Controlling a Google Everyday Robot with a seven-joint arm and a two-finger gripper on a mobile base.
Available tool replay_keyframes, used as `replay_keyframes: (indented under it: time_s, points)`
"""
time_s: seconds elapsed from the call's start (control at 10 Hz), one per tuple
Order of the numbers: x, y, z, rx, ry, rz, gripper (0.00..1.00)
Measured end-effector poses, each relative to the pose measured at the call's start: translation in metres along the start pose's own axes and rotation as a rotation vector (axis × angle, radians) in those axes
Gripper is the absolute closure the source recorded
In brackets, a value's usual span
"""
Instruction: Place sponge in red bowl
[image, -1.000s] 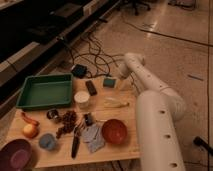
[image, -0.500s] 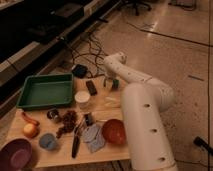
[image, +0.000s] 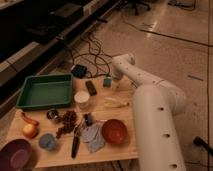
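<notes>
The sponge is a small teal block lying on the far edge of the wooden table. My gripper hangs at the end of the white arm, just right of the sponge and close above the table, open with nothing in it. The red bowl sits empty near the table's front right, beside the arm's thick white body.
A green tray fills the far left. Between it and the bowl stand a white cup, a black gadget, grapes, a grey cloth and a blue-grey cup, with a purple bowl at the front left corner. Cables cover the floor behind.
The arm's end has shifted only a little over the table's far edge and sits as high as before, beside the sponge. The sponge and bowl have not moved.
</notes>
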Motion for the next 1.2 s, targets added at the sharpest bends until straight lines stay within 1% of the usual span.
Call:
replay_keyframes:
  time_s: [0.2,0.4,0.5,0.6,0.9,1.0,1.2]
  points:
    - [0.010,-0.005,0.000,-0.029,-0.032,0.027,0.20]
    - [0.010,-0.008,0.003,-0.071,-0.047,0.040,0.20]
    - [0.007,-0.009,0.003,-0.074,-0.047,0.038,0.20]
    - [0.006,-0.007,0.007,-0.087,-0.035,0.035,0.20]
    - [0.004,-0.006,0.015,-0.104,-0.017,0.032,0.20]
    - [0.005,-0.005,0.020,-0.113,-0.014,0.034,0.20]
    - [0.009,-0.006,0.027,-0.128,-0.022,0.044,0.20]
